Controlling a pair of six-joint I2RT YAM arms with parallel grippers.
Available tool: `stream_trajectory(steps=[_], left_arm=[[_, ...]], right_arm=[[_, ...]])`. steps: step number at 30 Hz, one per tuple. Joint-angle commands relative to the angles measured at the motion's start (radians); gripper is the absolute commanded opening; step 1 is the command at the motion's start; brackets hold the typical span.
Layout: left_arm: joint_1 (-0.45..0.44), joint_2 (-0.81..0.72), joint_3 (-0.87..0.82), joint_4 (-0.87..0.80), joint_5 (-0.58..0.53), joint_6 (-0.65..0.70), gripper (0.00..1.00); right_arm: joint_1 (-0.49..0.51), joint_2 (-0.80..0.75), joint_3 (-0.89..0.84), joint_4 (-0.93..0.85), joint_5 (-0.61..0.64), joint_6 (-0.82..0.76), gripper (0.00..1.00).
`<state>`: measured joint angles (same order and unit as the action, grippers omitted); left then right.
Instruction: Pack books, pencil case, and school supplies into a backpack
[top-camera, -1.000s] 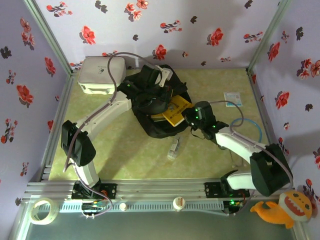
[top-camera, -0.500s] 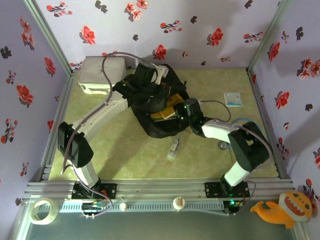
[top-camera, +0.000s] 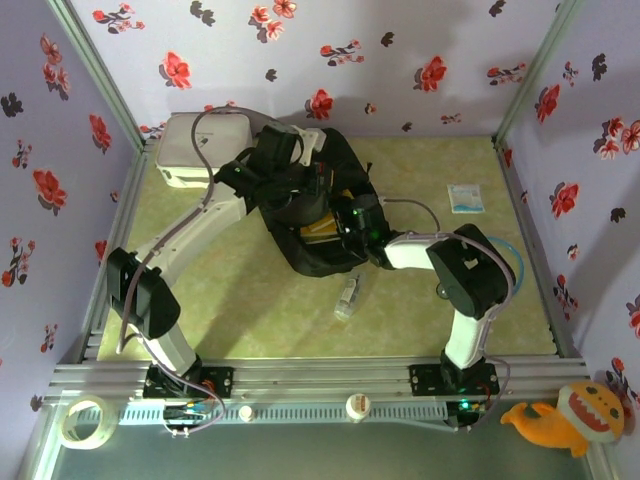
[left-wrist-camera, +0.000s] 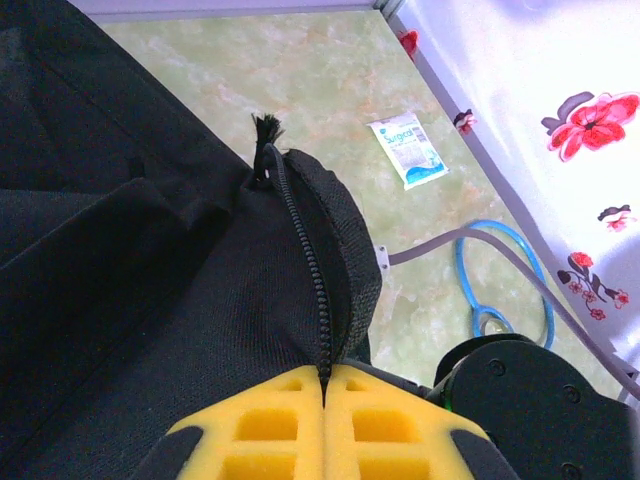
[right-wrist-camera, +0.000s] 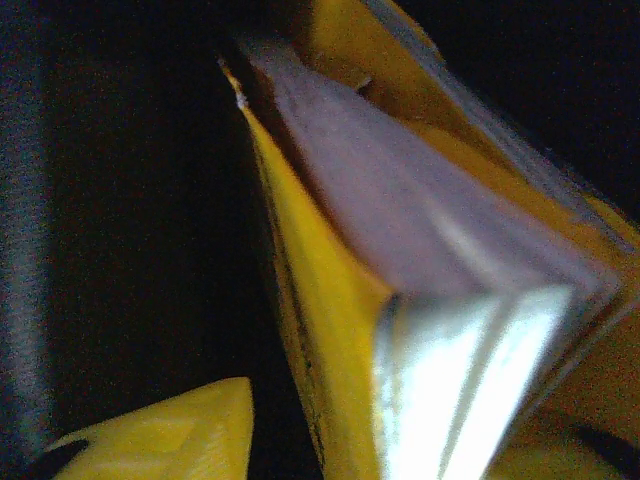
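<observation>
right claw (top-camera: 341, 226) deeper in black backpack (top-camera: 320, 264), apart beside yellow paperback (right-wrist-camera: 310, 300); left claw (left-wrist-camera: 325, 385) tight on its zipper (left-wrist-camera: 303, 250)

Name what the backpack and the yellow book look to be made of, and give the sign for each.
The backpack: black woven synthetic-looking fabric, matte; a coarse weave and a plastic-looking zip show. The yellow book: paper, probably a glossy card cover; stacked page edges and a sheen show.
</observation>
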<state>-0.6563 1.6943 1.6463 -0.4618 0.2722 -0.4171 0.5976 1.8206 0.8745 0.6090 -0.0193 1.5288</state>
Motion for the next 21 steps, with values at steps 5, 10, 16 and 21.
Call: stream_trajectory(steps=[5,10,16,21], left_arm=[[0.006,-0.059,-0.004,0.107,0.055,-0.02,0.0],[0.012,-0.053,-0.033,0.121,0.08,-0.037,0.0],[0.012,-0.031,-0.081,0.132,0.127,-0.046,0.04],[0.013,-0.022,-0.142,0.129,0.148,-0.057,0.56]], right_arm=[[-0.006,-0.239,-0.093,-0.066,0.002,-0.042,0.56],[-0.012,-0.527,-0.179,-0.391,0.122,-0.109,0.64],[-0.015,-0.821,-0.166,-0.802,0.318,-0.257,0.74],[-0.017,-0.921,-0.158,-0.901,0.348,-0.331,0.78]])
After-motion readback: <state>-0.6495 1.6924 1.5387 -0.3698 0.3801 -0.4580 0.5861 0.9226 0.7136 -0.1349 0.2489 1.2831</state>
